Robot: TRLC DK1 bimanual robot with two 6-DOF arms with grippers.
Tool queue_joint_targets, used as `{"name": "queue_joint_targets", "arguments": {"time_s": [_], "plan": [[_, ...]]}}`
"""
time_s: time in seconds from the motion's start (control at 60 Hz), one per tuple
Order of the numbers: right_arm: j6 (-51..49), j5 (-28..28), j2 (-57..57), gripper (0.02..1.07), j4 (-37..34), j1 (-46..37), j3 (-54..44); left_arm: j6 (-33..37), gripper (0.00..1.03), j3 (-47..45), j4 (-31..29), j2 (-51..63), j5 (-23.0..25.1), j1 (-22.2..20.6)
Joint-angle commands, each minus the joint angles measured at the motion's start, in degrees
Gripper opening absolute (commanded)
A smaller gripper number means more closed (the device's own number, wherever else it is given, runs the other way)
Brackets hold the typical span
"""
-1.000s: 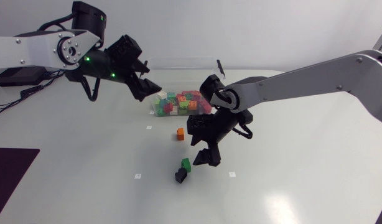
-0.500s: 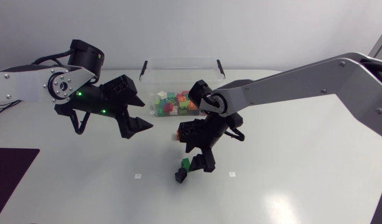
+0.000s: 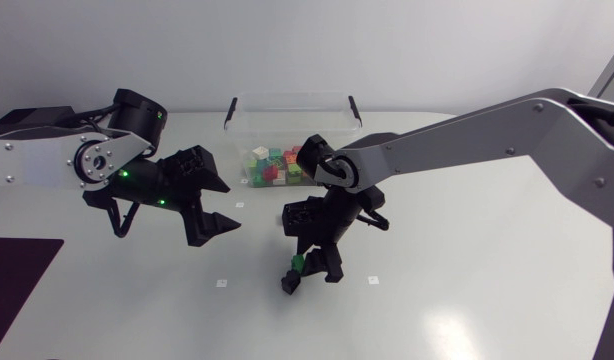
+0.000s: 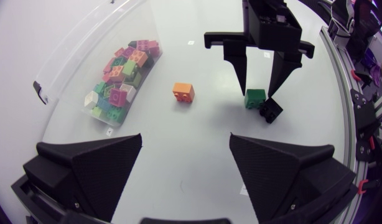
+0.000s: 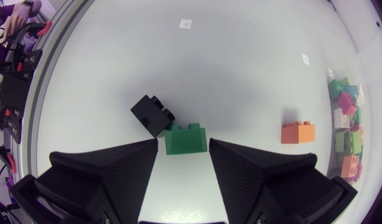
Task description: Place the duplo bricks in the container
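The right gripper [image 5: 183,144] sits partly open around a small green duplo brick [image 5: 186,139], not gripping it. A black brick [image 5: 152,115] touches the green one's corner. An orange brick [image 5: 298,132] lies apart, towards the clear plastic container [image 3: 287,108] at the bench's far edge. The left gripper [image 4: 186,138] hovers nearby, spread wide.

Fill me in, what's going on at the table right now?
Loose Duplo bricks are being cleared into the container, which already holds a pile of them. The right pincer is down at the green brick, open, with a finger to either side and nothing gripped yet. A black brick sits against the green one. An orange brick lies loose between that pair and the container. The left pincer hangs open and empty, apart from the bricks.
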Motion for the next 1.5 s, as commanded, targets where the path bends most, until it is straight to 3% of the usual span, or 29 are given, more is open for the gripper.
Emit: {"name": "queue_joint_targets", "arguments": {"time_s": [0.0,0.083,0.3,0.483,0.767,1.483], "plan": [[-1.91,0.23,1.63,0.48,-1.13,0.23,-0.12,1.64,0.98,-2.19,-0.25,-1.16,0.55,-0.70],[-2.09,0.23,1.63,0.45,-1.13,0.23,-0.55,1.82,0.98,-2.63,-0.25,-1.42,0.55,-1.23],[-2.70,0.23,0.40,0.19,-1.13,-0.04,-2.22,1.82,0.98,-3.69,-0.25,-1.33,0.47,-3.43],[-3.14,0.23,-3.12,0.19,-1.40,-2.41,-3.89,3.49,0.98,-5.53,-0.86,-1.33,0.47,-7.20],[-3.49,0.05,-9.88,0.19,-2.28,-6.89,-5.39,14.48,0.98,-8.52,-1.65,0.69,2.58,-12.83],[1.52,-12.78,-22.19,0.19,-2.10,-18.32,-1.96,28.72,0.98,9.50,-15.01,18.97,4.16,-18.89]]}}
